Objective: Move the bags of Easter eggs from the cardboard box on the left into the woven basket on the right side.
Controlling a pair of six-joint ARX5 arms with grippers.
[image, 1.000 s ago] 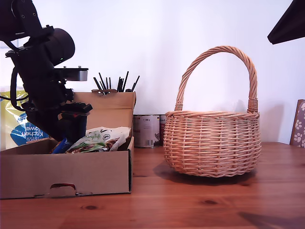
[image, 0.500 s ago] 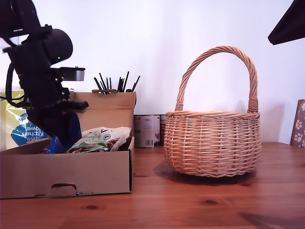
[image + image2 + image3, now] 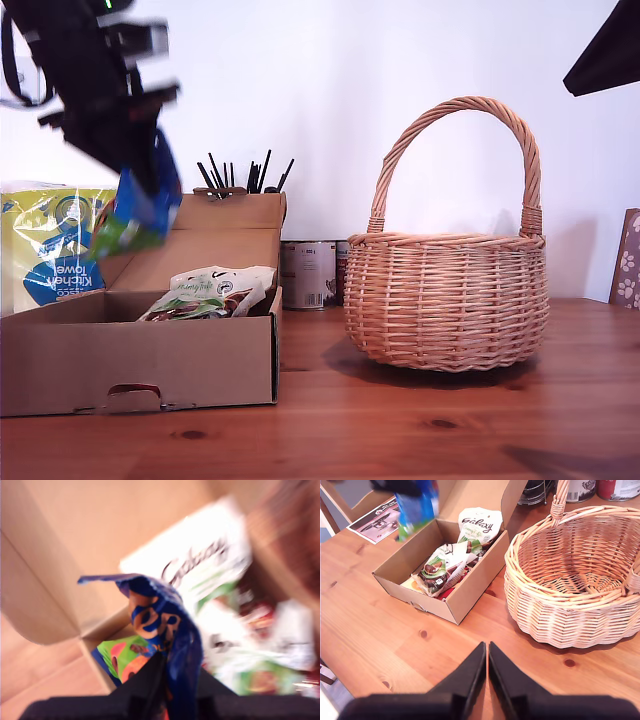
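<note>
**Blue bag held above the box**

My first gripper was clamped on the top of the blue bag, which hung from its jaws in the air above the box, at the exterior view's left. In the first wrist view the bag ran down from the jaws over the box's back corner, with a green and orange patch on its lower part. My second gripper hung high over bare table in front of the box and basket, jaws pressed together on nothing.

The other bags lay inside the box, toward the side nearest the basket. The basket stood on the table at the exterior view's right, well apart from the held bag, and I saw nothing in it.

The cream bag read "Galaxy" in dark script. The towel pack behind the box read "Kitchen Towel", upside down.

The table was knotty reddish wood against a white wall. Tins stood between box and basket, and dark sticks rose behind the box's flap.
</note>
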